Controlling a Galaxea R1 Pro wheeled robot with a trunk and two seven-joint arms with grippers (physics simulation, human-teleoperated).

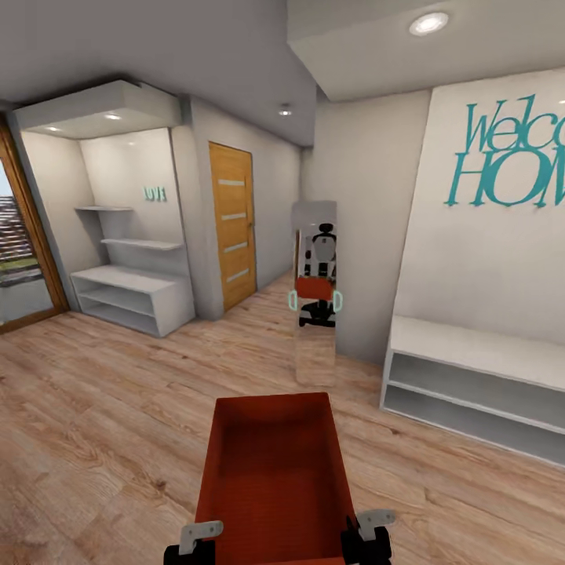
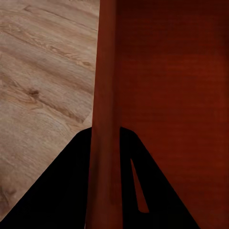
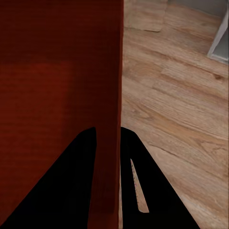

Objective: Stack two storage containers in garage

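Light wood plank flooring (image 1: 102, 408) is stretching ahead of you; an orange-wood door (image 1: 232, 224) with frosted strips is standing at about eleven o'clock, white shelving (image 1: 133, 294) at ten o'clock, a tall mirror (image 1: 315, 290) at twelve o'clock reflecting your robot, and a white low cabinet (image 1: 471, 384) at two o'clock under teal wall lettering (image 1: 510, 153); you are carrying one orange-red storage container (image 1: 275, 479) at twelve o'clock, open top up, clear of the floor; your left pincer (image 2: 106, 191) is clamping its left wall, one finger on each side; your right pincer (image 3: 109, 191) is clamping the right wall likewise.
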